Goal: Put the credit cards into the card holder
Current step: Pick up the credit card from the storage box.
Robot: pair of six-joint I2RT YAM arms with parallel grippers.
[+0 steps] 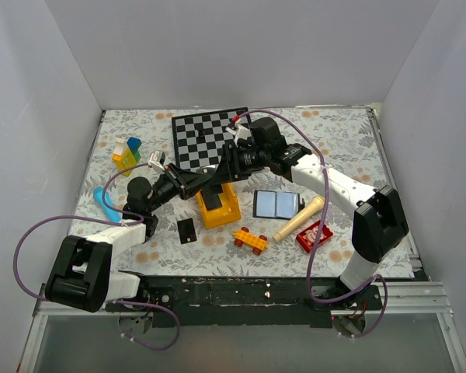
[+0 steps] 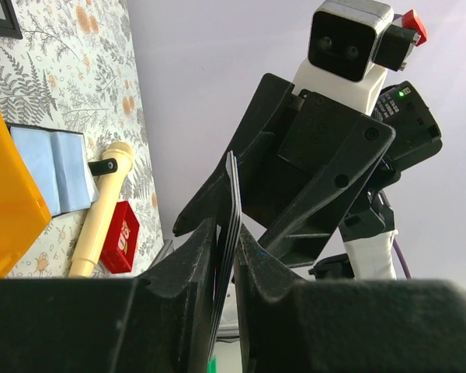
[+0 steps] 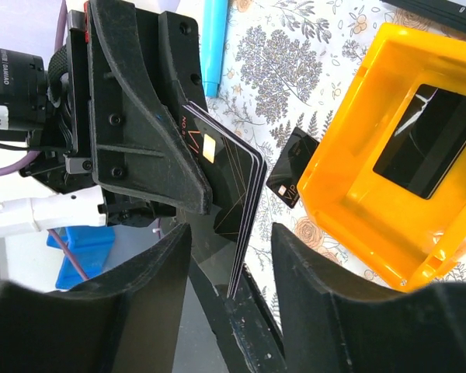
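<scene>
Setting: a floral-print table point(image 1: 338, 148) boxed in by plain white walls, strewn with toys and a chessboard point(image 1: 210, 138).
Step in hand: a mid-air handover, as I read it. The cards are passing from one arm to the other ahead of any insertion.
Left gripper point(image 2: 227, 237): clamped on a thin stack of credit cards point(image 3: 234, 194), which juts out past its fingertips, raised above the table near the yellow bin point(image 1: 231, 211).
Right gripper point(image 3: 231, 237): jaws apart, one finger on either side of the stack's free end (no contact that I can make out).
Card holder point(image 1: 276, 203): lying open, blue-grey inside up, on the table right of the bin, well apart from both grippers.
Loose card point(image 1: 186, 230): flat on the table, left of the bin.
Next move: the right jaws should close squarely on the flat faces before the left lets go, because a thin stack may fan or slip.
</scene>
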